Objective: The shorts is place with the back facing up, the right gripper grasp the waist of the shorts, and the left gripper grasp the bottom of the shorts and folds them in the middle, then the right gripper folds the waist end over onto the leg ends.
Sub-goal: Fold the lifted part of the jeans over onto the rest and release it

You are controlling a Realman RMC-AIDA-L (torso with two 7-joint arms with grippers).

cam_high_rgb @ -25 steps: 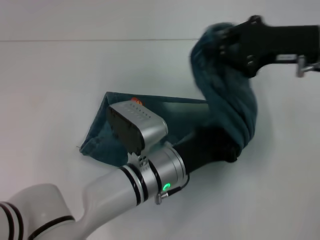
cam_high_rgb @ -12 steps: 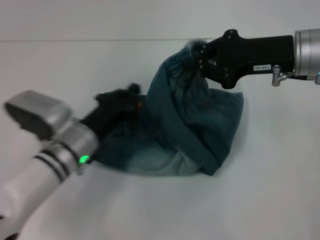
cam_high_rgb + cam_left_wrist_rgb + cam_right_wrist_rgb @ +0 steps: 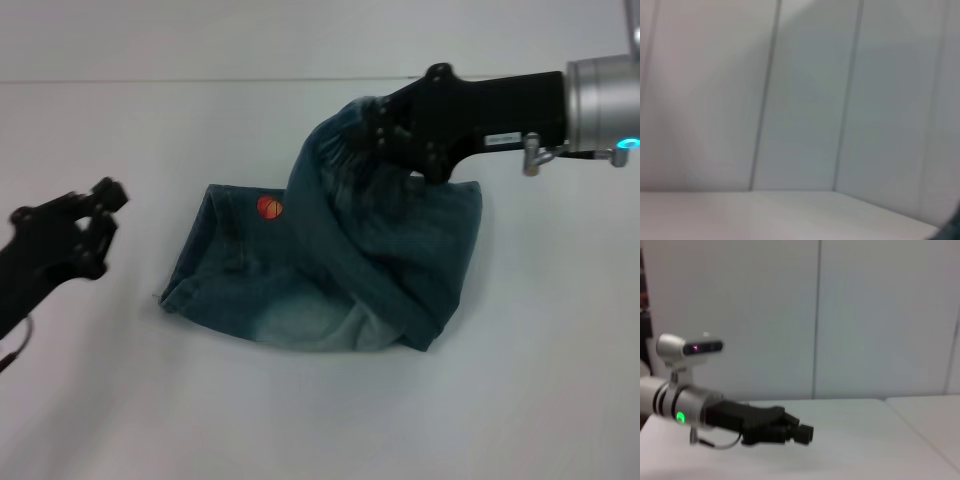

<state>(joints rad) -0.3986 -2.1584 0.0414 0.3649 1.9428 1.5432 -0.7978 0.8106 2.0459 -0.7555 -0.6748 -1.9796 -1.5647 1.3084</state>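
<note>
The blue denim shorts (image 3: 340,280) lie in the middle of the white table (image 3: 520,400), folded lengthwise. Their orange basketball patch (image 3: 268,207) shows near the left end. My right gripper (image 3: 373,136) is shut on the ruffled waist (image 3: 340,140) and holds it lifted above the shorts' back edge, so the cloth drapes down to the fold at the right. The leg ends (image 3: 178,285) rest flat at the left. My left gripper (image 3: 98,222) hovers off to the left of the shorts, nearly shut and empty. It also appears in the right wrist view as the left gripper (image 3: 801,432).
Bare white table surrounds the shorts on all sides. A pale panelled wall (image 3: 805,100) stands behind the table, and the left wrist view shows only this wall, the tabletop and a bit of the shorts.
My left gripper has let go of the shorts and drawn back to the left. My right gripper has carried the waist a little further left.
</note>
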